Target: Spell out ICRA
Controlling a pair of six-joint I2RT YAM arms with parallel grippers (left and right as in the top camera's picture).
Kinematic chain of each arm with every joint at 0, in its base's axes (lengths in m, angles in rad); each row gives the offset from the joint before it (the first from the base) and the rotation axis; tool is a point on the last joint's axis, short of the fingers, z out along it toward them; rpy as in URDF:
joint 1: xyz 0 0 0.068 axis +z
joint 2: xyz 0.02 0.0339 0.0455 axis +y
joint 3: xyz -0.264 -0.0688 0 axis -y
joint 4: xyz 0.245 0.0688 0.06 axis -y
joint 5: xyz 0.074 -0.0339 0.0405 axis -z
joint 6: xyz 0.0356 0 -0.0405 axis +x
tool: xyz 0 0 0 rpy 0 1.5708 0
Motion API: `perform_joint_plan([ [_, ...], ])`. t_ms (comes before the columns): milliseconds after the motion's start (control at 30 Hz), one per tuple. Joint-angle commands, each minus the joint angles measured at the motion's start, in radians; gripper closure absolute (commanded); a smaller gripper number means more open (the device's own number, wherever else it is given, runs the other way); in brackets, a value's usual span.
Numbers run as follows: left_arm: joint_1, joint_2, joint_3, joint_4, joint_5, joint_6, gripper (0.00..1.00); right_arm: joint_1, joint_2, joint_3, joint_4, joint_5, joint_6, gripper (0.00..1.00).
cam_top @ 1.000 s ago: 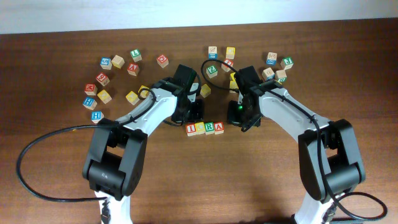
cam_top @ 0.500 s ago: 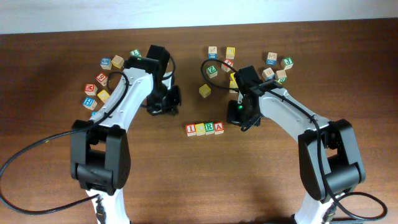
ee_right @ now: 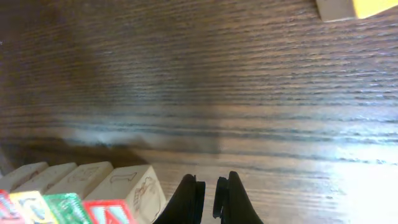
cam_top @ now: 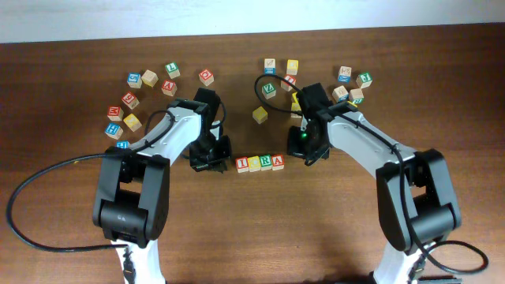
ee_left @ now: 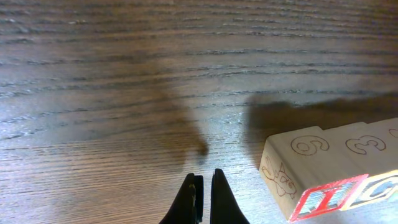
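Four cubes stand in a touching row at the table's middle: red I (cam_top: 243, 164), yellow C (cam_top: 254, 163), green R (cam_top: 266, 162), red A (cam_top: 278, 162). My left gripper (cam_top: 213, 160) is low over the wood, just left of the I, apart from it. In the left wrist view its fingertips (ee_left: 202, 186) are shut on nothing, with the I cube (ee_left: 305, 174) to their right. My right gripper (cam_top: 304, 150) hovers just right of the A. In the right wrist view the gripper (ee_right: 210, 190) is shut and empty, the A cube (ee_right: 127, 183) at its left.
Loose letter cubes lie along the back: a cluster at the left (cam_top: 130, 101), some near the centre (cam_top: 272, 79), more at the right (cam_top: 351, 87). A lone yellow cube (cam_top: 259, 115) lies behind the row. Black cables trail off both arms.
My left arm pulled away from the row toward the back left, then came back down beside the I cube. The right arm and the four cubes have hardly moved.
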Motion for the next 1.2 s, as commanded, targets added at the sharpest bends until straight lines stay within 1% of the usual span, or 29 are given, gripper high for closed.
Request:
perform_joint_plan([
  [0,-0.033,0.001,-0.013,0.019,0.019,-0.014,1.00,0.019,0.057,0.011,0.020,-0.043,-0.002,0.96],
  [133,-0.050,0.006,-0.013,0.037,0.019,-0.039,1.00,0.066,0.060,0.011,0.034,-0.043,-0.002,0.96],
  [267,-0.053,0.013,-0.013,0.055,0.019,-0.038,1.00,0.072,0.060,0.011,0.033,-0.045,-0.002,0.96],
  [367,-0.053,0.013,-0.013,0.083,0.019,-0.016,1.00,0.072,0.060,0.011,0.026,-0.087,0.002,0.96],
  [500,-0.052,0.013,-0.013,0.089,0.018,0.044,1.00,0.072,0.060,0.011,0.024,-0.097,0.017,0.96],
  [700,-0.051,0.013,-0.012,0.066,0.018,0.045,1.00,0.072,0.060,0.011,0.007,-0.097,0.025,0.96],
  [767,-0.051,0.013,-0.012,0.063,0.019,0.058,1.00,0.072,0.060,0.011,0.004,-0.107,0.040,0.96],
  [833,-0.051,0.013,-0.012,0.062,0.018,0.101,1.00,0.072,0.060,0.011,0.002,-0.121,0.044,0.96],
  [933,-0.051,0.013,-0.012,0.062,0.013,0.101,1.00,0.073,0.060,0.011,0.000,-0.131,0.066,0.96],
  [1000,-0.049,0.013,-0.004,0.040,-0.028,0.101,1.00,0.072,0.059,0.012,-0.004,-0.102,0.065,0.96],
  [1067,-0.035,0.012,0.045,-0.032,-0.116,0.100,1.00,0.072,0.059,0.031,-0.032,-0.058,0.058,0.96],
  [1167,-0.004,0.012,0.119,-0.087,-0.133,0.101,1.00,0.072,0.059,0.095,-0.122,-0.008,0.033,0.96],
])
